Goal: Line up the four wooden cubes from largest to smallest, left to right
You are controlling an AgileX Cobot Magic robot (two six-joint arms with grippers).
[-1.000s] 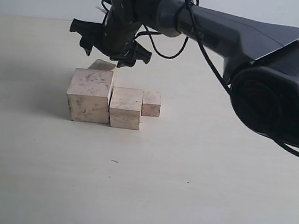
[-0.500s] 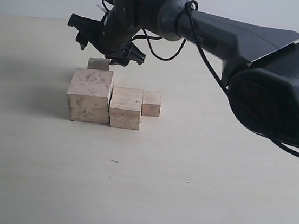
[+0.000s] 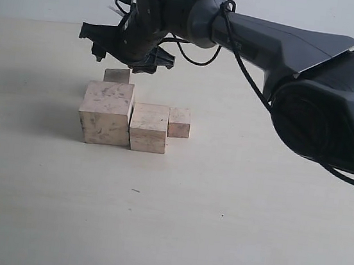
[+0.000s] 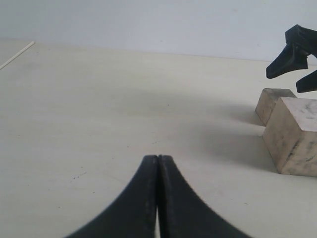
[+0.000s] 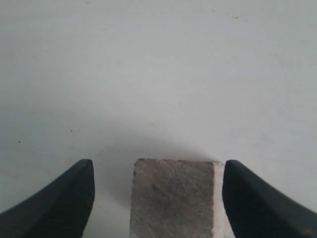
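Observation:
Three of the four wooden cubes stand in a row: the largest cube (image 3: 106, 112), a middle-sized cube (image 3: 148, 127) and a small cube (image 3: 179, 122) touching side by side. The fourth cube (image 3: 117, 75) sits behind the largest one. My right gripper (image 3: 121, 61) hovers open just above that fourth cube, which lies (image 5: 173, 198) between the spread fingers without touching them (image 5: 157, 171). My left gripper (image 4: 158, 157) is shut on nothing, high over bare table. From it I see the largest cube (image 4: 297, 134) and the fourth cube (image 4: 275, 101) to one side.
The right arm (image 3: 284, 45) reaches across from the right, over the row of cubes. Pale tabletop (image 3: 217, 228) spreads in front of and to the right of the cubes. The left arm does not show in the exterior view.
My right gripper has shifted a little sideways, still over the fourth cube. That cube stood tilted under the fingers and now rests flat behind the largest one.

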